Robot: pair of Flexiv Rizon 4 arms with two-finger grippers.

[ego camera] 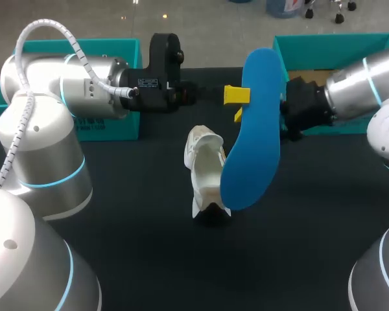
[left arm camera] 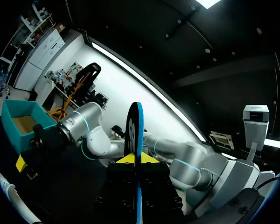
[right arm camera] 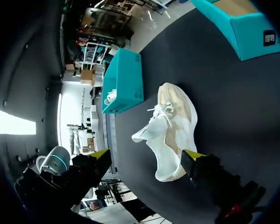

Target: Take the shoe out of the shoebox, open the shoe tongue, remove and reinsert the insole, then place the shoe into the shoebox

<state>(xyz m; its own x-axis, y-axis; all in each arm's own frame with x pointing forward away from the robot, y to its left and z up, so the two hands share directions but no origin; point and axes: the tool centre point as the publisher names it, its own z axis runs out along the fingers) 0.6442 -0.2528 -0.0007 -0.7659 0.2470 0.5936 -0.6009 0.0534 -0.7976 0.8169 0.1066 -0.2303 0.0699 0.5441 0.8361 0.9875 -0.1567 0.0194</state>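
Yellow fingertips (left arm camera: pixel 123 159) of our left gripper (left arm camera: pixel 133 158) are clamped on the edge of a long blue foam insole (ego camera: pixel 253 142). Our right gripper (right arm camera: pixel 146 156) has its fingers spread wide with nothing held, hovering over the shoe. Beneath both arms lies a dark matte table (ego camera: pixel 142 259). An open teal cardboard shoebox (ego camera: pixel 107 126) stands at its far left and a second teal shoebox (ego camera: pixel 337 48) at its far right. We hold the insole upright in the air between the two grippers. A white lace-up sneaker (ego camera: pixel 204 165) lies on the table just below it, apart from both boxes. We judge the task about halfway: the shoe is out and the insole removed, while reinserting the insole and boxing the shoe are not yet done.
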